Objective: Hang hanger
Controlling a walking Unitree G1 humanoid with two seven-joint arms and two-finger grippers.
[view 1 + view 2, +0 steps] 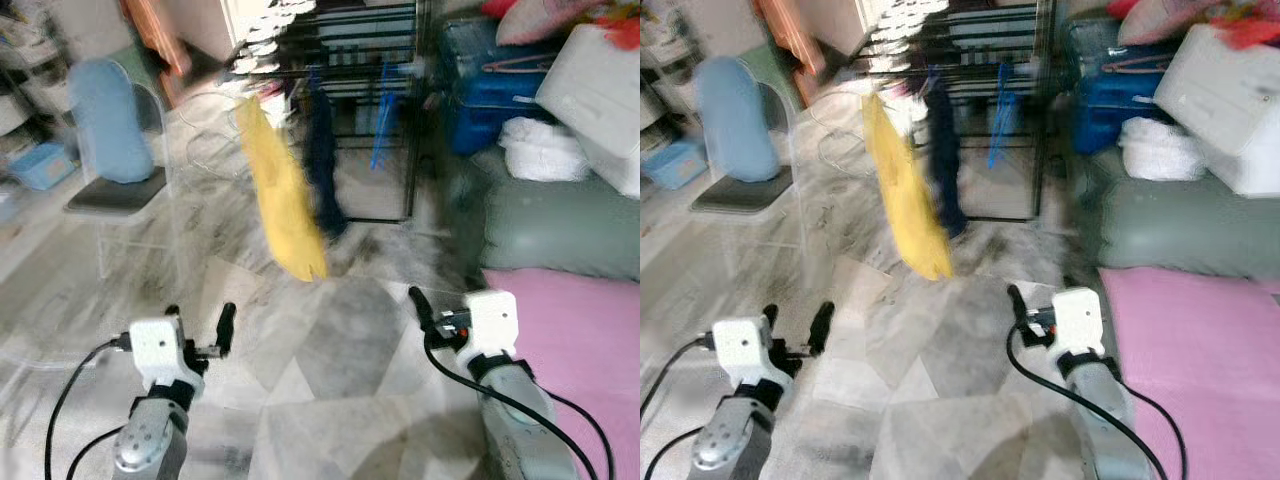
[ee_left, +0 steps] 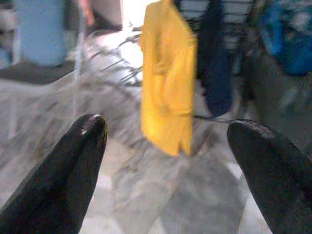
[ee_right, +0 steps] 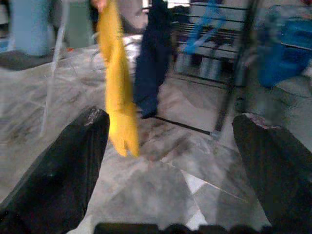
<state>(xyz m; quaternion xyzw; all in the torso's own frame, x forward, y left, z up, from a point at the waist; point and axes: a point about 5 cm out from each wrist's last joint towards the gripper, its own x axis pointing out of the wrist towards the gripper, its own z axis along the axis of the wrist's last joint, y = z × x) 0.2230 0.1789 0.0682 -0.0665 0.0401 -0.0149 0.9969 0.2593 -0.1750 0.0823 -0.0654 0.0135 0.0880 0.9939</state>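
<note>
Both hands, left hand (image 1: 200,325) and right hand (image 3: 170,161), fingers spread wide, empty, high over marble floor (image 1: 330,370).

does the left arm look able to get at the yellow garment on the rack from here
Probably not yet. The left gripper is held high over the floor, jaws open and empty, while the yellow garment hangs from the drying rack well ahead. Nothing stands between them, so stepping closer should do it.

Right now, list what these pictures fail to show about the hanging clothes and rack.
- Yellow garment: motion blur in the head views hides its hanger and hook.
- Dark garment: top lost in blur against the black rack.
- Blue hanger: smeared, its attachment unclear.
- Chair: legs blurred.
</note>
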